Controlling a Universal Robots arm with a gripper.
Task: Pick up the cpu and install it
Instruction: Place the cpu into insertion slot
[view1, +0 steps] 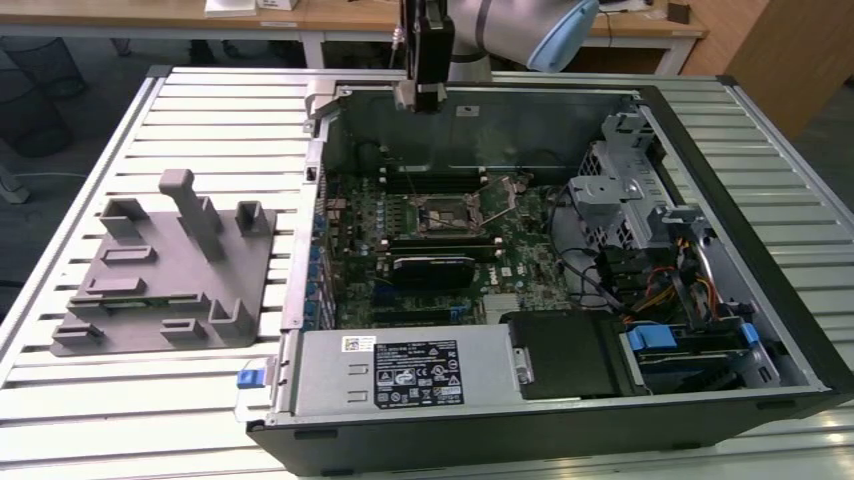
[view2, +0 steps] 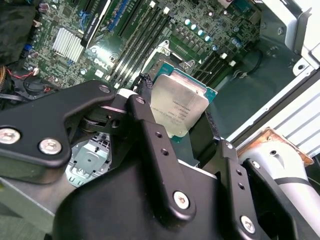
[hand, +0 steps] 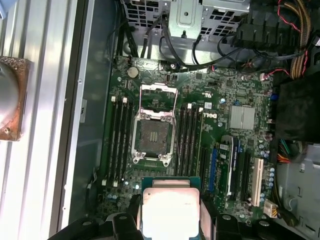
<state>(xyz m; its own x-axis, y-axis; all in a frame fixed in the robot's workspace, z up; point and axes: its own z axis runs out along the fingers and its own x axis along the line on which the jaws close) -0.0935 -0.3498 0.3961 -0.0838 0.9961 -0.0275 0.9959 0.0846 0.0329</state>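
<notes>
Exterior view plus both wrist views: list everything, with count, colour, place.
cpu: 1, silver top, held over the motherboard.
motherboard: 1, green, inside the computer case.
socket: 1, metal, open, empty, on the motherboard.
computer case: 1, black, open, on the table.
tray: 1, grey, pegged, on the table, exterior view's left of the case.
table: 1, pale slatted metal.
gripper: 1, black, shut on the cpu.
arm: 1, grey and pale blue, above the case.

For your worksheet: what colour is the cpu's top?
The cpu has a pale silver top, clearest in the second wrist view.
</notes>
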